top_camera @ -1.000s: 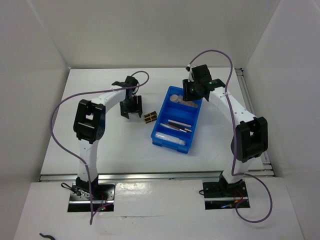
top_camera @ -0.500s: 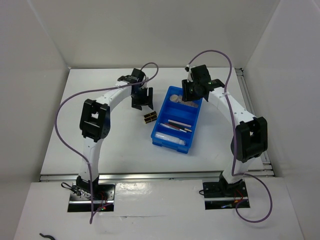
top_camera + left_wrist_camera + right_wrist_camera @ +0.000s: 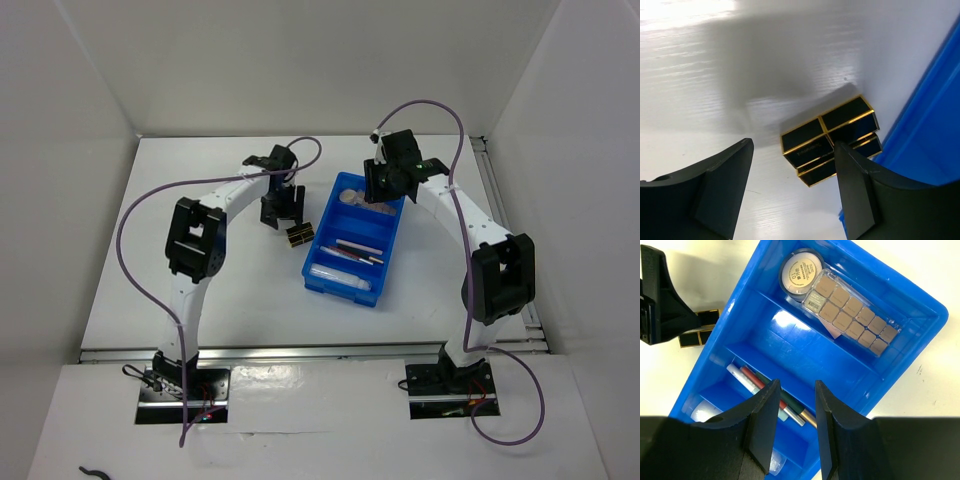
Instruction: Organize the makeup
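The pink compact [image 3: 832, 330] is mostly hidden under the cosmetics set [image 3: 852, 310], so only one corner is shown. The pencils [image 3: 751, 380] and the clear tube [image 3: 702, 412] are cut off behind the fingers of the right claw [image 3: 796, 385]; at least three pencils can be counted, white, red and dark, and one tube. In the right wrist view, part of the black palette [image 3: 827, 140] is covered by the left claw [image 3: 282, 220]. One round compact [image 3: 800, 275] and one set with two rows of tan pans are seen together in the far compartment of the blue divided bin [image 3: 920, 310]; the pencils and tube are placed toward its near end. The palette, made of black squares edged in gold, is left on the white bench [image 3: 250, 290] just beside the bin's left wall. The left claw is held spread apart above the palette, not clamped on it. The right claw is held slightly apart over the bin, with nothing gripped.
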Tool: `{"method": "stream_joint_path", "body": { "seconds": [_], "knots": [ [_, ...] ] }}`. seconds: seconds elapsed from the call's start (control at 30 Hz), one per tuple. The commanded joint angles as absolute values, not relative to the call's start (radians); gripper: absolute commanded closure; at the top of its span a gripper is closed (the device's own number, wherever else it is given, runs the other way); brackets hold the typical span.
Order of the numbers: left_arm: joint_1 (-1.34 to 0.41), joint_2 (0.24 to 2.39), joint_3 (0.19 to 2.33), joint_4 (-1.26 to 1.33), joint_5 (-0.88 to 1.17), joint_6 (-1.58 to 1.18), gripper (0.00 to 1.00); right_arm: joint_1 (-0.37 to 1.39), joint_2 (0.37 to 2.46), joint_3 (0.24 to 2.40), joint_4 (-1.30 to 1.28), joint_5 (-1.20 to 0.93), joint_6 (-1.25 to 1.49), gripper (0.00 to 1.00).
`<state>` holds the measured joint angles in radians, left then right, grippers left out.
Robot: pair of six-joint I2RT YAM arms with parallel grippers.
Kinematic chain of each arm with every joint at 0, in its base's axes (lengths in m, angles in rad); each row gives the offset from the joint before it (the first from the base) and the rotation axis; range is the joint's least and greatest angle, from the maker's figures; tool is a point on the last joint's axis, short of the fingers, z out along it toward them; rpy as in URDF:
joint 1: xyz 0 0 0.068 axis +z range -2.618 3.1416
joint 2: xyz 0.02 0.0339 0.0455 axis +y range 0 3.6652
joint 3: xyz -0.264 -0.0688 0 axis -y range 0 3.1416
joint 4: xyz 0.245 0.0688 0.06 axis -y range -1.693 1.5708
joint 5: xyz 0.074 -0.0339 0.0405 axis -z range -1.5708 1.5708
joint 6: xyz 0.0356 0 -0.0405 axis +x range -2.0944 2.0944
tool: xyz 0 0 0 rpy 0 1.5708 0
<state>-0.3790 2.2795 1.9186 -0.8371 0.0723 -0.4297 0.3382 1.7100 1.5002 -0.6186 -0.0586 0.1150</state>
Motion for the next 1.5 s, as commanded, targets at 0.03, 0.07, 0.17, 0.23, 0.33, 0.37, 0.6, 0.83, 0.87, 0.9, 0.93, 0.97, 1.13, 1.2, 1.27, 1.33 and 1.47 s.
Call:
{"method": "stream_joint_path", "body": {
  "seconds": [0.03,0.07,0.17,0.23,0.33,0.37,0.6,0.83,0.87,0.9,0.93,0.97,1.13,1.2,1.27,1.33,1.47],
  "knots": [
    [-0.339,2.261,1.849,-0.884,-0.116,-0.456,0.22,0.348,1.68,1.54,-0.63,-0.044,0.118,0.58],
    [-0.318,2.252,1.835,-0.884,-0.117,-0.456,0.22,0.348,1.68,1.54,-0.63,-0.044,0.118,0.58],
    [-0.298,2.208,1.776,-0.864,-0.16,-0.443,0.22,0.348,1.68,1.54,-0.64,-0.044,0.118,0.58],
    [-0.298,2.194,1.752,-0.853,-0.172,-0.434,0.22,0.348,1.671,1.531,-0.64,-0.035,0.118,0.58],
    [-0.288,2.174,1.74,-0.842,-0.148,-0.434,0.22,0.348,1.671,1.531,-0.64,-0.035,0.118,0.58],
    [-0.288,2.174,1.74,-0.842,-0.134,-0.434,0.22,0.348,1.671,1.531,-0.64,-0.035,0.118,0.58],
    [-0.279,2.065,1.7,-0.819,-0.071,-0.461,0.01,0.357,1.671,1.54,-0.64,-0.046,0.118,0.58],
    [-0.279,2.034,1.654,-0.715,0.012,-0.39,0.01,0.367,1.68,1.54,-0.64,-0.046,0.118,0.58],
    [-0.279,2.052,1.678,-0.727,0.021,-0.371,0.01,0.367,1.68,1.549,-0.64,-0.046,0.118,0.58],
    [-0.279,2.071,1.692,-0.727,0.034,-0.351,0.01,0.367,1.68,1.549,-0.64,-0.046,0.118,0.58],
    [-0.29,2.092,1.713,-0.754,0.023,-0.339,0.01,0.367,1.68,1.549,-0.64,-0.046,0.118,0.58],
    [-0.301,2.135,1.735,-0.771,0.006,-0.325,0.01,0.367,1.68,1.549,-0.64,-0.046,0.118,0.58],
    [-0.31,2.178,1.792,-0.828,-0.044,-0.292,0.02,0.367,1.68,1.549,-0.64,-0.037,0.118,0.58],
    [-0.31,2.168,1.782,-0.819,-0.044,-0.282,0.01,0.367,1.68,1.549,-0.649,-0.037,0.118,0.58],
    [-0.31,2.177,1.782,-0.819,-0.044,-0.282,0.01,0.367,1.68,1.549,-0.649,-0.037,0.118,0.58],
    [-0.31,2.189,1.782,-0.828,-0.044,-0.282,0.01,0.367,1.68,1.549,-0.649,-0.037,0.118,0.58],
    [-0.31,2.23,1.816,-0.81,-0.044,-0.304,0.01,0.367,1.68,1.549,-0.649,-0.037,0.118,0.58]
  ]
}}
